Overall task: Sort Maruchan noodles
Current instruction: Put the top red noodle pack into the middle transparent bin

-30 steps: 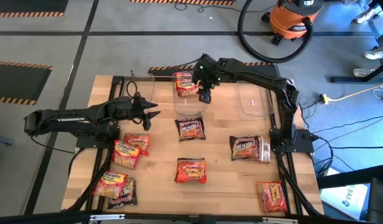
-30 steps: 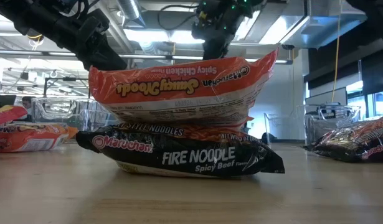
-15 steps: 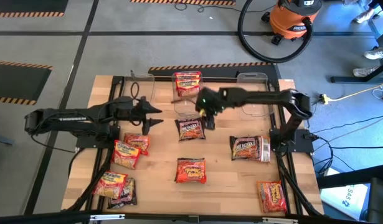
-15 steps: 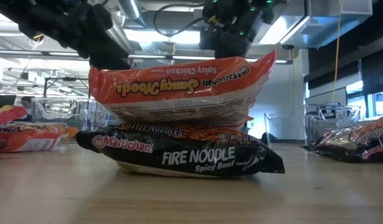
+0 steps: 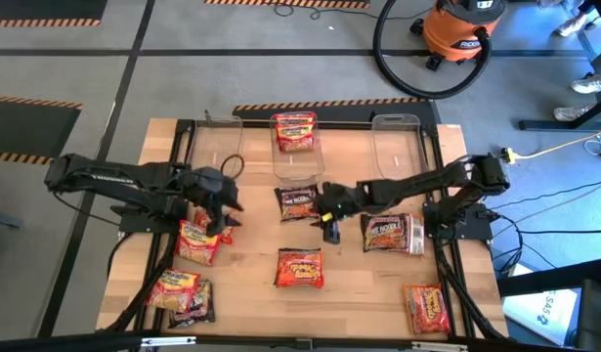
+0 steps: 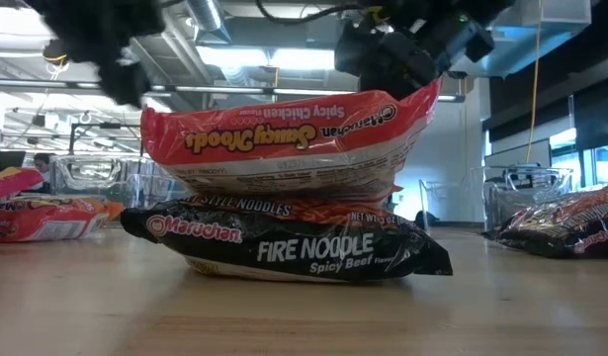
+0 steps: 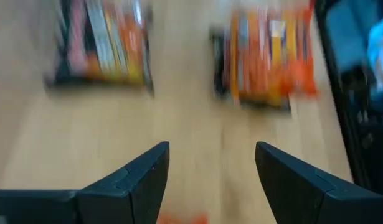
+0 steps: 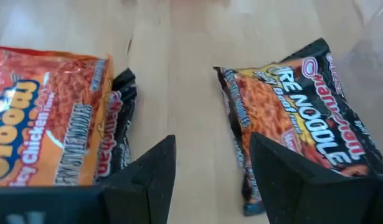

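Maruchan packets (image 5: 299, 267) lie scattered flat across the table (image 5: 354, 288), two overlapping red packets (image 5: 294, 131) in the middle clear tub (image 5: 298, 172); the left wrist view is blurred; the right gripper (image 5: 330, 223), fingers spread and empty, has dropped from the tub to beside a dark packet (image 5: 299, 202); the left gripper (image 5: 225, 219), also spread, has swung over its packets (image 5: 200, 241).

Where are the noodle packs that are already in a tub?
In the high view, the two red noodle packs lie in the middle clear tub at the table's far edge, between two other tubs.

An orange Maruchan packet (image 6: 289, 138) rests atop a black Fire Noodle packet (image 6: 294, 242).
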Robot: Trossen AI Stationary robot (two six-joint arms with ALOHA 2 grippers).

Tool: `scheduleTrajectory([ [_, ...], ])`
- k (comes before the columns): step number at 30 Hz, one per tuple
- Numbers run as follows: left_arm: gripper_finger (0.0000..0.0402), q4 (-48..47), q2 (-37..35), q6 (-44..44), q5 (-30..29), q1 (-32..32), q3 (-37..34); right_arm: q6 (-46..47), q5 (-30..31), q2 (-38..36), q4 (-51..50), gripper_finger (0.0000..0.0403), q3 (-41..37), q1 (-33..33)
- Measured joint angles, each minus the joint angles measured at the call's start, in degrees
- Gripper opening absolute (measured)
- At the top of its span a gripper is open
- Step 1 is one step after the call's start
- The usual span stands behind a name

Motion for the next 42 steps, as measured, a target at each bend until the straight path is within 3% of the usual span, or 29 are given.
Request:
scheduleTrajectory([
  [5, 0.0232, -16.3, 0.4, -8.4, -0.2, -3.9, 1.6, 0.9, 4.9, 0.0, 2.6, 0.0182, -0.6, 2.9],
  [10, 0.0232, -25.2, 0.4, -13.4, -0.7, -6.0, -0.3, 0.9, 6.4, 0.0, 4.2, 0.0182, -0.6, 3.4],
  [21, 0.0232, -24.9, 1.9, -13.2, -0.2, -6.8, -5.1, 1.0, 6.0, 0.0, 5.5, 0.0182, -0.6, 3.4],
  [35, 0.023, -24.5, 16.1, -6.6, 3.1, -6.8, -5.1, 1.2, 6.0, 0.0, 5.8, 0.0182, -0.6, 3.4],
  [42, 0.0185, -22.2, 18.0, -6.6, 5.3, -6.8, -5.0, 0.9, 6.0, 0.0, 5.8, 0.0182, -0.6, 3.4],
])
